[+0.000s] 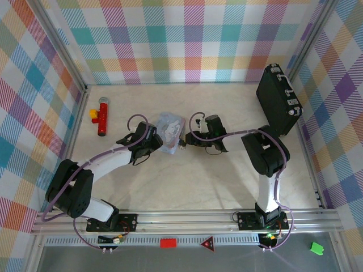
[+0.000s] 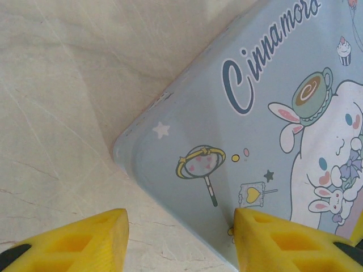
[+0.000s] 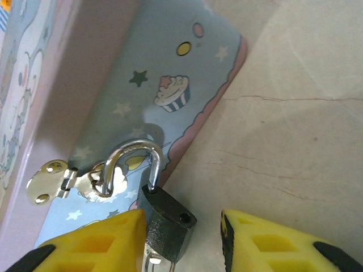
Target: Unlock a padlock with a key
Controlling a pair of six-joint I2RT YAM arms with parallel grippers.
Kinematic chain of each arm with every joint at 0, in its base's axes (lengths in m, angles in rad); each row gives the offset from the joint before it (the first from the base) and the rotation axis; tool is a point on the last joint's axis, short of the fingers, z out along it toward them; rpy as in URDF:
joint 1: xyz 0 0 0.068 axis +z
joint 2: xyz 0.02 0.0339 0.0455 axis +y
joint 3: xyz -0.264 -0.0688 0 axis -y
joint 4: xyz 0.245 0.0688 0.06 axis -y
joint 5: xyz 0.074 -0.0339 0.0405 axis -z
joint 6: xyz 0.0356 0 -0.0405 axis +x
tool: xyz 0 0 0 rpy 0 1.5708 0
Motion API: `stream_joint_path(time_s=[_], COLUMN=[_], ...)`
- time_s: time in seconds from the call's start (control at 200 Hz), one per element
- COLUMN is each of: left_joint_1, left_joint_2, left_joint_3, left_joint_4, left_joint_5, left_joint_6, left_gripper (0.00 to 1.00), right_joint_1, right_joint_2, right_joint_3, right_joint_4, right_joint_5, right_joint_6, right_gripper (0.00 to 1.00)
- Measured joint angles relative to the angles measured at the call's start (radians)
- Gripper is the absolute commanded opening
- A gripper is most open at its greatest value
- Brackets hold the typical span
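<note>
The padlock point(image 3: 167, 222) hangs from the hasp point(image 3: 54, 184) on the blue tin box, its dark body between the parted fingers of the right claw point(image 3: 182, 226). The left claw point(image 2: 180, 224), also apart, straddles the box edge; I'd clamp there first so turning doesn't drag everything across the tabletop point(image 3: 295, 113).

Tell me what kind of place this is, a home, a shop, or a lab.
Probably a lab robot test cell: left arm and right arm bolted to a metal rail, plaid panels walling the table, a padlock hung on a cartoon tin box as prop.
</note>
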Motion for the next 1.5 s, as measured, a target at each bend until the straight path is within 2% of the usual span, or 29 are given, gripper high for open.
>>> stream_joint_path(time_s=[0.165, 0.365, 0.605, 0.62, 0.64, 0.885, 1.205, 1.375, 1.5], left_joint_1=[0.0, 0.001, 0.005, 0.006, 0.007, 0.037, 0.046, 0.046, 0.047], left_joint_2=[0.0, 0.0, -0.003, -0.003, -0.005, -0.019, -0.035, -0.041, -0.041], left_joint_3=[-0.001, -0.002, -0.005, -0.005, -0.006, -0.017, -0.038, -0.044, -0.044], left_joint_4=[0.002, 0.004, 0.005, 0.005, 0.004, 0.001, 0.012, 0.014, 0.014], left_joint_5=[0.003, 0.006, 0.009, 0.008, 0.007, 0.013, 0.028, 0.029, 0.03], left_joint_6=[0.003, 0.003, 0.003, 0.003, 0.003, 0.003, 0.003, 0.003, 0.003], left_gripper=[0.51, 0.51, 0.51, 0.51, 0.51, 0.51, 0.51, 0.51, 0.51], right_joint_1=[0.039, 0.074, 0.126, 0.127, 0.13, 0.17, 0.164, 0.164, 0.171], right_joint_2=[0.003, 0.002, 0.0, 0.0, 0.0, 0.008, 0.041, 0.055, 0.057], right_joint_3=[0.002, 0.006, 0.063, 0.066, 0.07, 0.112, 0.166, 0.165, 0.136], right_joint_4=[0.002, -0.006, -0.116, -0.122, -0.128, -0.199, -0.235, -0.19, -0.128], right_joint_5=[0.013, 0.099, 0.226, 0.231, 0.235, 0.325, 0.306, 0.281, 0.261], right_joint_6=[-0.016, -0.026, -0.045, -0.045, -0.048, -0.077, -0.058, -0.035, 0.003], right_gripper=[0.39, 0.39, 0.45, 0.49, 0.5, 0.5, 0.37, 0.29, 0.18])
